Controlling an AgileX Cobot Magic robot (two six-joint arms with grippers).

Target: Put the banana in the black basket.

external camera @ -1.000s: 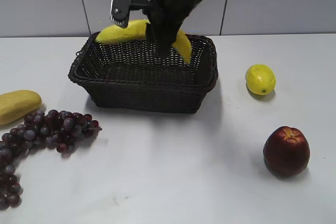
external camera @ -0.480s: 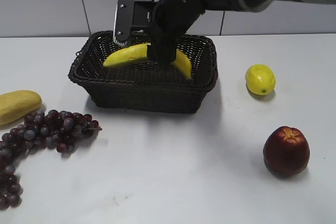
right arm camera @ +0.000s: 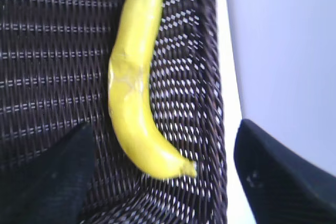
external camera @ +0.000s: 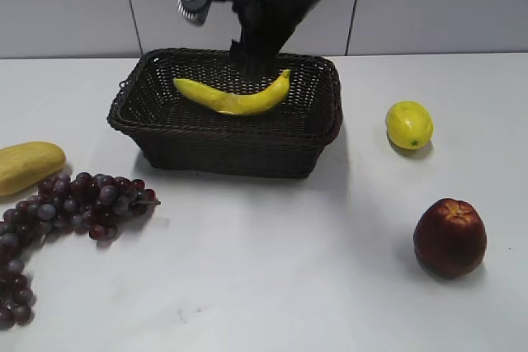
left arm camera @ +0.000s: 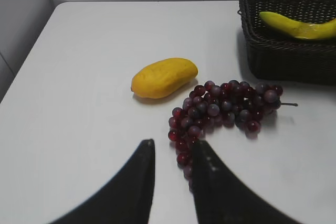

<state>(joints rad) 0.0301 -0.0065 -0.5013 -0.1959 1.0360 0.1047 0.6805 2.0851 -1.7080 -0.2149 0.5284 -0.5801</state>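
The banana (external camera: 235, 98) lies free on the floor of the black basket (external camera: 223, 150), curved, near the back wall. My right gripper (external camera: 221, 18) hangs above the basket's back rim, open and empty. In the right wrist view the banana (right arm camera: 131, 93) lies lengthwise on the basket weave (right arm camera: 52, 51), between and beyond the spread fingers (right arm camera: 165, 129). My left gripper (left arm camera: 172, 148) hovers over the table near the grapes with only a narrow gap between its fingers and nothing in it. The left wrist view shows the basket (left arm camera: 283, 61) and banana (left arm camera: 294, 24) at top right.
A lemon (external camera: 409, 124) sits right of the basket and a red apple (external camera: 450, 237) at front right. Dark grapes (external camera: 74, 204) and a stubby pale-yellow fruit (external camera: 29, 164) lie at front left; the left wrist view shows the grapes (left arm camera: 226, 108) and that fruit (left arm camera: 164, 77).
The right gripper lowered the banana into the basket, let it go and rose. The banana now rests on the basket floor.
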